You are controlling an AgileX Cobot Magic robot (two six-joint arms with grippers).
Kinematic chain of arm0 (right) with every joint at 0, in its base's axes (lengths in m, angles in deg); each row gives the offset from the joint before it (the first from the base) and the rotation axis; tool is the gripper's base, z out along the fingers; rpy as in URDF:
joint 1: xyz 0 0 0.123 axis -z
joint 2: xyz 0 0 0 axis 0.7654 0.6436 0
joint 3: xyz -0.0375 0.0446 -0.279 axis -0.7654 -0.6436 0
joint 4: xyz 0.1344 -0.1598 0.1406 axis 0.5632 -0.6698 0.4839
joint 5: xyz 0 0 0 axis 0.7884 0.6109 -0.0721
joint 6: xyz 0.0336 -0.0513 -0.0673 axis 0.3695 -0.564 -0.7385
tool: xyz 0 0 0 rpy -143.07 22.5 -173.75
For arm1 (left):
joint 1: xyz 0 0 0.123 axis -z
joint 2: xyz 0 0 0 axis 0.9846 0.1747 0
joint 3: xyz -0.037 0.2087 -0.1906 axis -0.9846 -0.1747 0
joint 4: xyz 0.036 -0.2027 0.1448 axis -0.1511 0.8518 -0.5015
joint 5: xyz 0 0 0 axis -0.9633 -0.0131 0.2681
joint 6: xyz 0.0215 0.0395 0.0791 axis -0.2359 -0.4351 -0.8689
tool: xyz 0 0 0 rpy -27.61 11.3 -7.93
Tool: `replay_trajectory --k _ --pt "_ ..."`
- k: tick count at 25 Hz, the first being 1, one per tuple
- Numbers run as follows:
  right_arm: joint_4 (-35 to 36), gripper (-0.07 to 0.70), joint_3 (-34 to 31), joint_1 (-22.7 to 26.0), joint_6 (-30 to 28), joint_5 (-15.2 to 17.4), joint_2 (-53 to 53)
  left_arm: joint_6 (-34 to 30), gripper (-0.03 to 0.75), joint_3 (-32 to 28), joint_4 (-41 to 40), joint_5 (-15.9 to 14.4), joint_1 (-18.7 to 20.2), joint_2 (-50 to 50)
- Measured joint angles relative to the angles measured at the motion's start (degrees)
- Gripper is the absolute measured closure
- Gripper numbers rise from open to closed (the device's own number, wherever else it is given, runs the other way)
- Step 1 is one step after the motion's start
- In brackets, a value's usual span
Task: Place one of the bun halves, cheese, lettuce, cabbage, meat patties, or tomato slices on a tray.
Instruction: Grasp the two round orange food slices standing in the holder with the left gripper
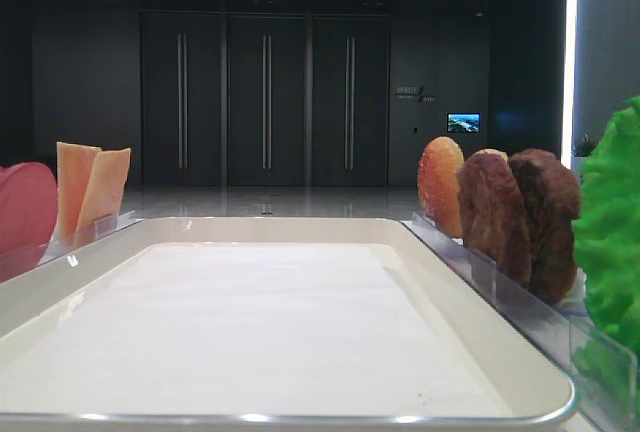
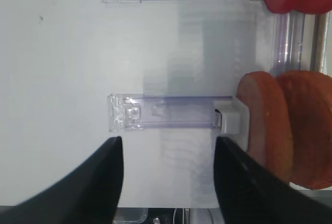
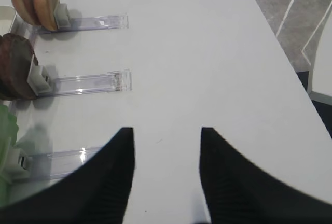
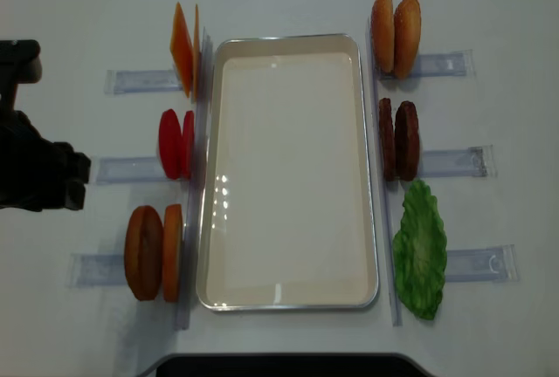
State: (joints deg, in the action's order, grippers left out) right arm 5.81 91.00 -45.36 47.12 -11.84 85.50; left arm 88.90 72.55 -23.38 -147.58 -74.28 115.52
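Note:
The cream-white tray (image 4: 288,294) lies mid-table with only its paper liner in it. Left of it stand the cheese (image 4: 182,47), the tomato slices (image 4: 175,143) and two bun halves (image 4: 153,252), each in a clear rack. On the right are another bun pair (image 4: 395,23), the meat patties (image 4: 399,140) and the lettuce (image 4: 420,249). My left gripper (image 2: 168,146) is open, with nothing between its fingers. It sits over bare table near the outer end of the bun rack (image 2: 166,112), the bun halves (image 2: 282,130) to its right. My right gripper (image 3: 167,136) is open over bare table, right of the racks.
The dark left arm (image 4: 39,176) hangs over the table's far left. Clear racks (image 3: 83,84) stick outward from the tray on both sides. The table's right edge (image 3: 290,53) runs close to my right gripper. A black shape (image 4: 279,366) lies at the front edge.

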Motion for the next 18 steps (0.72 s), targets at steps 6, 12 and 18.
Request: replay_trajectory --k 6,12,18 --pt "0.00 0.341 0.00 0.00 0.00 0.00 0.00 3.45 0.293 0.06 1.47 -0.25 5.90 0.00" --pt "0.00 0.341 0.00 0.00 0.00 0.00 0.00 15.07 0.293 0.06 1.02 0.18 20.26 0.00" --pt "0.00 0.341 0.00 0.00 0.00 0.00 0.00 23.07 0.293 0.06 -0.49 1.23 29.58 1.51"
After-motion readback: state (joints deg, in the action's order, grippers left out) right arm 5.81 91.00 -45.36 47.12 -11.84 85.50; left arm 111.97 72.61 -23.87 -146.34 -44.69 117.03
